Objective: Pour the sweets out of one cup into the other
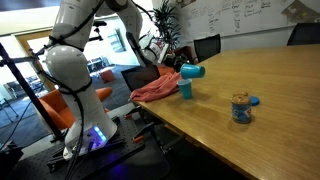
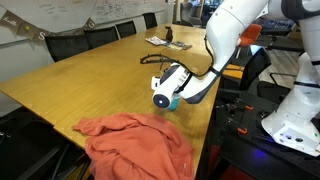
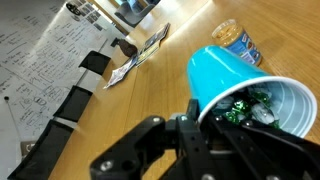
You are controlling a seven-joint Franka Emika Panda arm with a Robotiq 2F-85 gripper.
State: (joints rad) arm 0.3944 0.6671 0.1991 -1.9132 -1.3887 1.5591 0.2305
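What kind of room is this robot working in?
Probably an office meeting room. There is a long wooden table, a white wall board covered in writing, and black office chairs. The robot's hand grips a blue plastic cup.

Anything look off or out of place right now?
The held cup lies nearly on its side with sweets at its mouth, and the other cup stands almost directly under it. A red cloth is bunched up and hangs over the table edge.
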